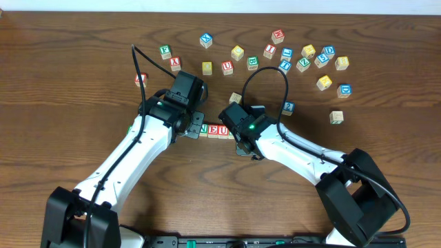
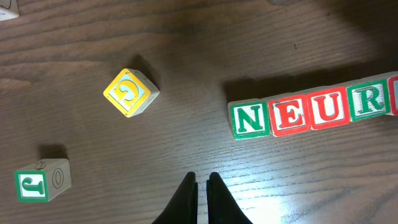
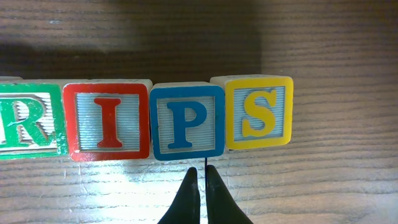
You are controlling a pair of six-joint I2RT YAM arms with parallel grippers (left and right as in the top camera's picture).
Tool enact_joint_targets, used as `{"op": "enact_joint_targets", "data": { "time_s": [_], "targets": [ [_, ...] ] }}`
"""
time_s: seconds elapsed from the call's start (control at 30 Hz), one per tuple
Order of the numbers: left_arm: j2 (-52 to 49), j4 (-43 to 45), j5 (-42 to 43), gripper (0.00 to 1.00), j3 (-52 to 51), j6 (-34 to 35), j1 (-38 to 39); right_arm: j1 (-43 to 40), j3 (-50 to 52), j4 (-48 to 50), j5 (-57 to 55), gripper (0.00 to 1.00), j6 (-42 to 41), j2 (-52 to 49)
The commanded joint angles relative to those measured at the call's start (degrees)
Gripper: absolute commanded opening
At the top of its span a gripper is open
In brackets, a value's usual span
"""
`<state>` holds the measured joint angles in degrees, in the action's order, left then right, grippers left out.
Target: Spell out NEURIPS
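Just beyond my right gripper (image 3: 202, 180), red I (image 3: 109, 121), blue P (image 3: 188, 122) and yellow S (image 3: 259, 112) sit face-up, touching, with S nudged slightly farther away. Ahead-right of my left gripper (image 2: 202, 186), green N (image 2: 250, 120), red E (image 2: 289, 115), red U (image 2: 329, 109) and green R (image 2: 368, 102) touch in a row.

A: What does the row (image 2: 311, 112) read?
B: One letter per cube: green N (image 2: 250, 120), red E (image 2: 289, 115), red U (image 2: 330, 109), green R (image 2: 369, 102), red I (image 3: 109, 121), blue P (image 3: 188, 122), yellow S (image 3: 259, 112).
A: And the loose cubes?
B: The yellow cube (image 2: 129, 93) shows G; the green cube (image 2: 32, 185) shows J, with O on its side.
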<state>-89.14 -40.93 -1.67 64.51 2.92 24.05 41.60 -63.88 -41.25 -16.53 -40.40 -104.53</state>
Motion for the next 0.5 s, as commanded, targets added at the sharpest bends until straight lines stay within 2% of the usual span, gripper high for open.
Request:
{"op": "enact_joint_targets", "data": {
  "time_s": [0.0, 0.47],
  "targets": [
    [0.42, -0.13, -0.55, 0.07, -0.55, -0.55, -0.24, 0.5, 0.59, 0.15, -1.6, 0.01, -0.66, -0.28],
    [0.42, -0.13, -0.55, 0.07, -0.55, -0.55, -0.24, 0.5, 0.59, 0.26, -2.1, 0.01, -0.66, -0.28]
  ]
}}
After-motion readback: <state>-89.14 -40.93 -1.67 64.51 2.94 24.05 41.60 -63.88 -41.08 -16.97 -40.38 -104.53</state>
